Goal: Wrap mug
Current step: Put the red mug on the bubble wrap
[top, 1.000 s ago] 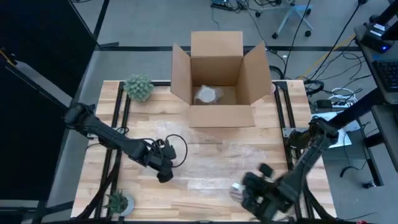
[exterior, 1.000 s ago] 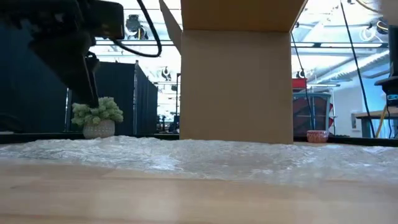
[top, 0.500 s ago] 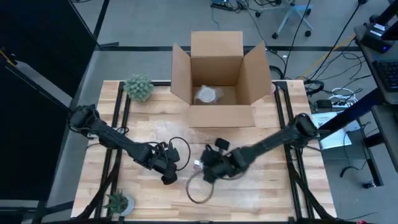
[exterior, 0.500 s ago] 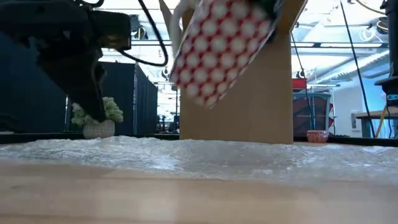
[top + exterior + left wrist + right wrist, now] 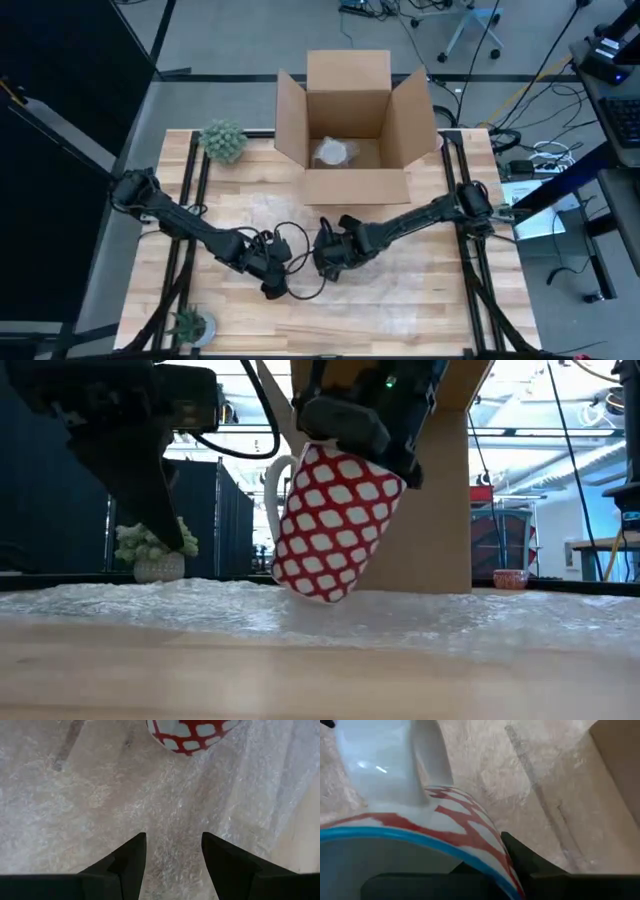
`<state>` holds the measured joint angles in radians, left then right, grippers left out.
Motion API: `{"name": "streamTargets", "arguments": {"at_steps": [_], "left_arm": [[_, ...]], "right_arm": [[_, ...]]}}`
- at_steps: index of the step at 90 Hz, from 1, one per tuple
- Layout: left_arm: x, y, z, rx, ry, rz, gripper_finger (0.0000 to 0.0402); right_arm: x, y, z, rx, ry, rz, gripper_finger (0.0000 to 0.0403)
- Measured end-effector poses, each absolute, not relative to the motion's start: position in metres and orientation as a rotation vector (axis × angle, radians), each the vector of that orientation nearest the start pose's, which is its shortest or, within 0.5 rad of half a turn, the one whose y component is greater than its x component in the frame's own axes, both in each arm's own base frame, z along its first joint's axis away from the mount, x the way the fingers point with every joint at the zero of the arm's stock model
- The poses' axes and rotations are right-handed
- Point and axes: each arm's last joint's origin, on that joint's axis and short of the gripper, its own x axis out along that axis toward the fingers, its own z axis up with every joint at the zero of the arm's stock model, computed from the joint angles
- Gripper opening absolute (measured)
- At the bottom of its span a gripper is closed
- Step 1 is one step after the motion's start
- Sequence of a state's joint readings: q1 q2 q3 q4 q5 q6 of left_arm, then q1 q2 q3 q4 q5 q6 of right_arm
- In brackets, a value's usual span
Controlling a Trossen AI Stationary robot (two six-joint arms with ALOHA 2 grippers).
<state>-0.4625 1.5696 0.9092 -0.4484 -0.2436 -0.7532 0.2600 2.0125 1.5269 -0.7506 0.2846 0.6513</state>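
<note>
high view: i see the right gripper [image 5: 328, 256] at frame centre, beside the left gripper [image 5: 272, 282] just lower left of it, both over the bubble wrap [image 5: 400, 250] in front of the cardboard box [image 5: 348, 110].

low view: the red-and-white mug [image 5: 335, 522] hangs tilted at centre, clamped at its rim by the right gripper, base touching or just above the wrap; i cannot tell which.

left wrist view: my left fingers [image 5: 131, 858] stand apart, holding nothing, mug at top.

right wrist view: mug rim and handle fill the lower left of the frame.
</note>
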Motion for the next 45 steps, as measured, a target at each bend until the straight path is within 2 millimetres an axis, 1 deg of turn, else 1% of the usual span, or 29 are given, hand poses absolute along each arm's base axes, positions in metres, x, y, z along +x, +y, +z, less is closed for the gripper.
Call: {"name": "streamTargets", "arguments": {"at_steps": [7, 13, 32, 45], "left_arm": [[0.2650, -0.1245, 0.1788, -0.297, 1.039, 0.200, 0.0180], [0.2652, -0.1244, 0.1789, -0.295, 1.033, 0.204, 0.0180], [0.2666, -0.1256, 0.1799, -0.301, 1.013, 0.198, 0.0180], [0.2665, -0.1256, 0.1799, -0.301, 1.014, 0.198, 0.0180]], "right_arm": [[0.3980, 0.0970, 0.1894, 0.264, 1.108, -0.425, 0.0017], [0.3997, 0.0958, 0.1881, 0.282, 1.101, -0.432, 0.0034], [0.4022, 0.0927, 0.1872, 0.303, 1.092, -0.438, 0.0108], [0.4001, 0.0897, 0.1932, 0.300, 1.093, -0.435, 0.0159]]}}
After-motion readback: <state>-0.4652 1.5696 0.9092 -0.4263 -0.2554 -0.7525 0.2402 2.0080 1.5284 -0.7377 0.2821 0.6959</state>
